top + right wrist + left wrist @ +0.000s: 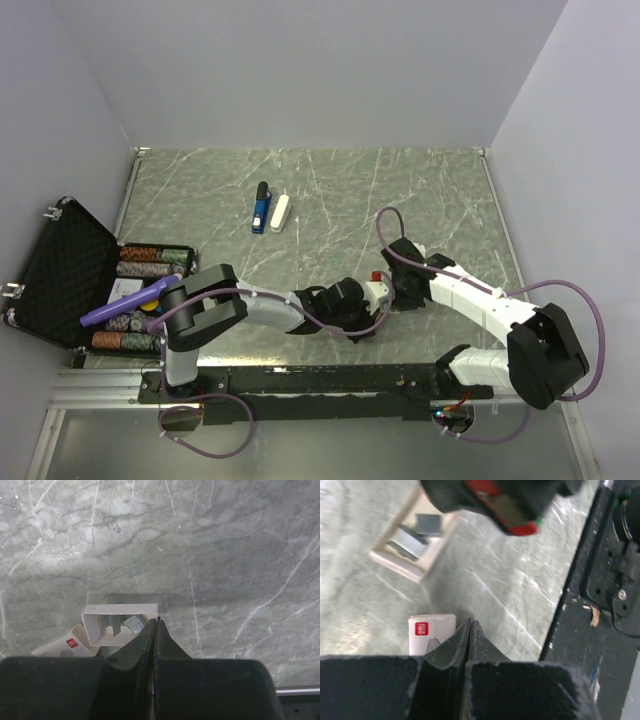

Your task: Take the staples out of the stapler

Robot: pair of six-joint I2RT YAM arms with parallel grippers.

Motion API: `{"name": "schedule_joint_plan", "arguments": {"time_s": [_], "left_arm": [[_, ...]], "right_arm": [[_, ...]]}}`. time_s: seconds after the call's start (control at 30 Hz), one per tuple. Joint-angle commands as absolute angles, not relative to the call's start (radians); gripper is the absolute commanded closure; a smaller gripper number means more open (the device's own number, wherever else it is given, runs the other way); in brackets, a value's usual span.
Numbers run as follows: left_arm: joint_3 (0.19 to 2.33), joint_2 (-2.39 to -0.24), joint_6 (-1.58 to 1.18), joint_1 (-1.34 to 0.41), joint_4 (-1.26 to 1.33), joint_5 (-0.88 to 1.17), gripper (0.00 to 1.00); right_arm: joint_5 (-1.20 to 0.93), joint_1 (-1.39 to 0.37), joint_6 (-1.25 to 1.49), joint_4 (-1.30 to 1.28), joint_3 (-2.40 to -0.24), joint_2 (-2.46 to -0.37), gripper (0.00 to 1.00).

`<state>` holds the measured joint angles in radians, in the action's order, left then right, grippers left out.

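two grippers: left gripper (470,623) and right gripper (157,621), both pressed together, pinching nothing
stapler (261,208): lying on the table (400,190), far side, just beside a white bar (281,212), well apart from both arms
staples: in an open box on the table, near both grippers
step: we judge the reach to the stapler isn't started
next: we'd spread one gripper, go out, steady the stapler, open its magazine

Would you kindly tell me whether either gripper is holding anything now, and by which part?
Nothing appears held: the left gripper and right gripper are both shut on nothing visible; the stapler lies far off, untouched.
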<state>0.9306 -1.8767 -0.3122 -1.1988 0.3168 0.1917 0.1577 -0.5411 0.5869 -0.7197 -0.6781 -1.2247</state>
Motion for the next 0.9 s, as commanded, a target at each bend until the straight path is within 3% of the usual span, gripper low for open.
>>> {"name": "schedule_joint_plan", "arguments": {"time_s": [0.0, 0.87], "left_arm": [[0.876, -1.888, -0.333, -1.177, 0.391, 0.12, 0.97], [0.571, -1.614, -0.324, -1.039, 0.414, 0.02, 0.97]], "right_arm": [[0.181, -0.549, 0.607, -0.732, -0.67, -1.198, 1.0], [0.169, -0.549, 0.499, -0.666, -0.804, -1.399, 1.0]]}}
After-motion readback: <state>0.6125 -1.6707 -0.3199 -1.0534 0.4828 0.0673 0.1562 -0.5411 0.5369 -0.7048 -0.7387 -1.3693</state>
